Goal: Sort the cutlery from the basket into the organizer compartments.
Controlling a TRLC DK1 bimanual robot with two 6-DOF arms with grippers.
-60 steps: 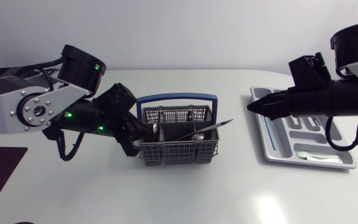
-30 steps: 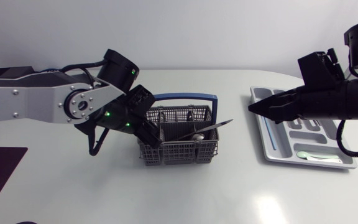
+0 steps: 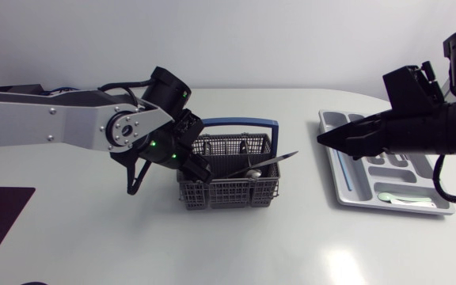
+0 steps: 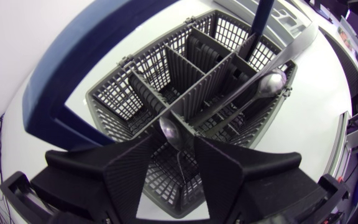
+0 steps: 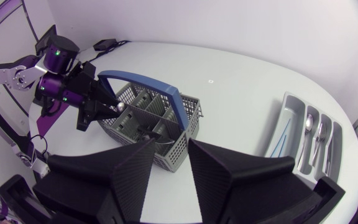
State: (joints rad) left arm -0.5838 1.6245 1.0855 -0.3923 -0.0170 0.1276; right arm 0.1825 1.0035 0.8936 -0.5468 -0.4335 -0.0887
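Basket on table, between my arms. My left claw at its left end, fingers apart, spoon bowl just ahead between them. Knife leans over basket's right rim. My right claw, parted and empty, hovers over organizer's left edge.

At the middle of the table: basket. In its left end, a spoon, upright between the fingers of the left gripper. In its right half, a second spoon beside a knife slanting out over the right rim. Well right of the basket: organizer, cutlery in its compartments. Over the organizer's edge nearest the basket: right gripper.
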